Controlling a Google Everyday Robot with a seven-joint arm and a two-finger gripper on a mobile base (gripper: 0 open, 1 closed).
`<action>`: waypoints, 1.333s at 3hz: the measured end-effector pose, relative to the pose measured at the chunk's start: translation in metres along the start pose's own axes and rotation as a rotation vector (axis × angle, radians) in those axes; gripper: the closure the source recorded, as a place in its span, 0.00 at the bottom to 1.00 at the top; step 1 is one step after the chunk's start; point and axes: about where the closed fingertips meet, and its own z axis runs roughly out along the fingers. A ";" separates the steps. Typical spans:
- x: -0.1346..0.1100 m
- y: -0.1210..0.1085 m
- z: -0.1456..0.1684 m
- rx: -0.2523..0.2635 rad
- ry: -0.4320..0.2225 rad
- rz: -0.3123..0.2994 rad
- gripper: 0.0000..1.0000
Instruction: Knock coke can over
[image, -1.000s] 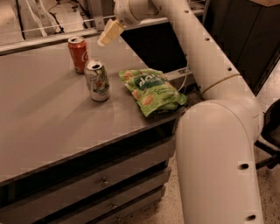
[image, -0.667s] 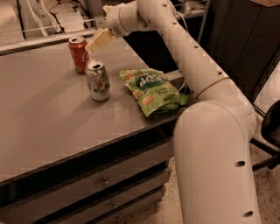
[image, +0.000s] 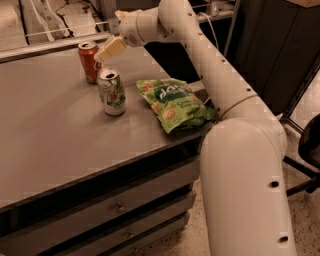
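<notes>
The approach was in hand. In the upper left of the frame, the gripper (image: 101, 55) hovered just beside the top of the upright coke can (image: 88, 64) on the desk (image: 50, 145), its jaws wide open and empty. The next move probably called for a sideways shove against the can's upper part.

**Coke can: one unit, upright**

Small red-orange aluminium soda can (image: 89, 62), cylindrical, with white script lettering on the side and the silver top uppermost. No dents show on the visible face. It stands on its base on the grey worktop (image: 50, 135), close to the far edge and nearer the far right corner than the left. The cream-coloured gripper (image: 110, 49) hangs just beside the can's rim, on the side toward the right edge. Whether they touch cannot be told.
</notes>
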 end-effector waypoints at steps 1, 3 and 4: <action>-0.007 0.016 0.019 -0.052 -0.136 0.048 0.00; -0.020 0.049 0.034 -0.150 -0.201 0.089 0.00; -0.026 0.067 0.023 -0.184 -0.172 0.109 0.00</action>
